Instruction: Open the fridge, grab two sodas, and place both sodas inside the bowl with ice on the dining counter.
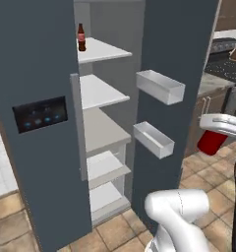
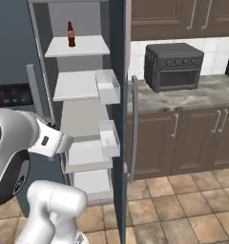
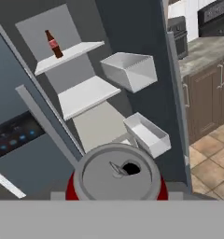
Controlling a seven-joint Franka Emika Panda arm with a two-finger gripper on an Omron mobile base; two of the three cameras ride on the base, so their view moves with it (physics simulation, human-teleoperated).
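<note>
We see our arm (image 1: 181, 216) rising from the base and bending back away from the fridge (image 1: 36, 123), with the gripper (image 1: 219, 125) out to the right of the open door (image 1: 176, 59) and roughly level. It is closed about halfway around a red soda can (image 1: 211, 141); in the hand view the can (image 3: 117, 177) sits right in front of the camera, showing its grey lid with pull tab and dark opening above a red rim. Beyond it the fridge stands open, with white shelves (image 1: 103, 91) inside and two white bins (image 1: 159, 86) on the door. Farthest back, a brown bottle (image 1: 81, 37) with a red label stands upright near the left edge of the top shelf.
</note>
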